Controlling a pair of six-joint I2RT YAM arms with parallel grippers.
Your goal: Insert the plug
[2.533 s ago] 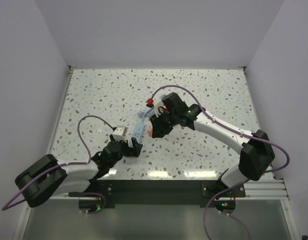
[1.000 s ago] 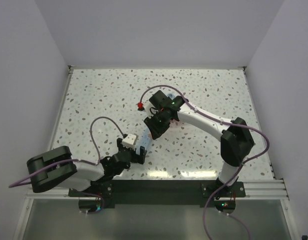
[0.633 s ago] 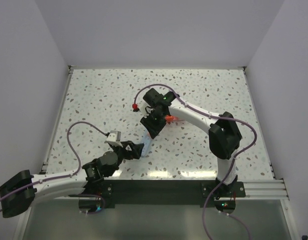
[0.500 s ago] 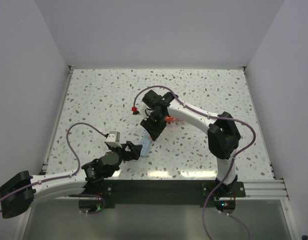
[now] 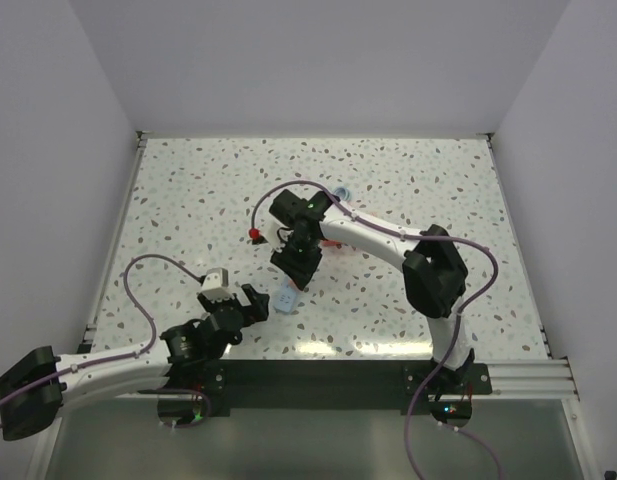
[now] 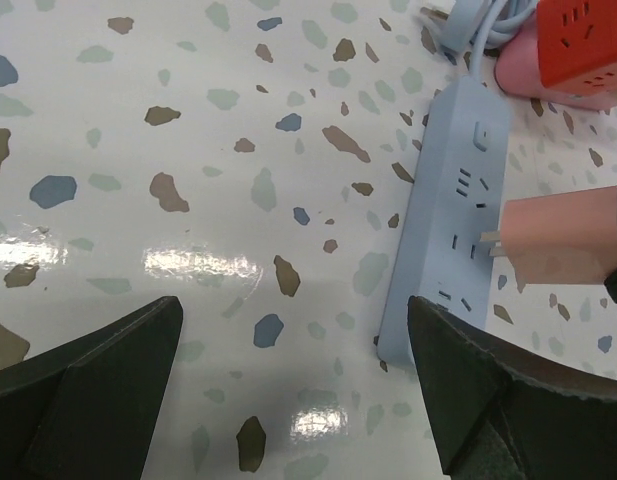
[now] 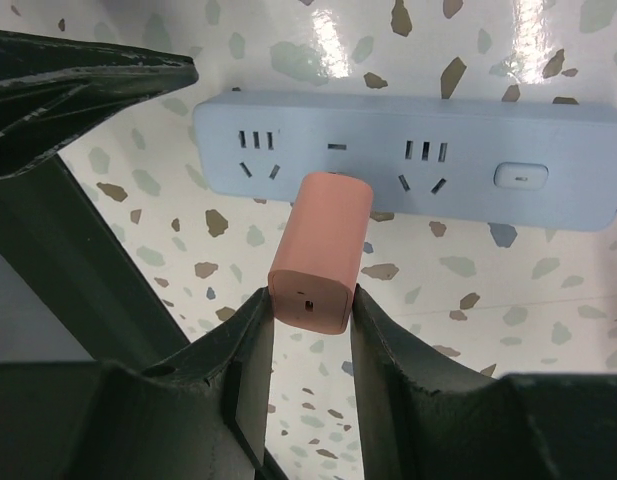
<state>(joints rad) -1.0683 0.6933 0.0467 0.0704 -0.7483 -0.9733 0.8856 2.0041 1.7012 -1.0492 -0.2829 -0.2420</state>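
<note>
The salmon-orange plug [image 7: 321, 250] is held between the fingers of my right gripper [image 7: 310, 296], which is shut on it. It points at the light blue power strip [image 7: 408, 160], over the middle sockets. In the left wrist view the plug [image 6: 563, 250] shows its metal prongs [image 6: 491, 245] at the strip's [image 6: 443, 240] face, with a short length of prong still visible. My left gripper [image 6: 288, 400] is open and empty, its right finger close to the strip's near end. From above, the right gripper [image 5: 294, 266] hovers over the strip [image 5: 285, 299] and the left gripper [image 5: 248, 304] sits just left of it.
A bright red cube [image 6: 583, 40] rests on a pink piece [image 6: 518, 75] beyond the strip's far end, beside the strip's blue cord [image 6: 468, 20]. My left gripper's finger [image 7: 78, 70] lies close to the strip's end in the right wrist view. White walls enclose the speckled table [image 5: 188, 200].
My right arm has carried the plug toward the near left. The strip now lies nearer the front edge. My left gripper has drawn back to the left of the strip.
</note>
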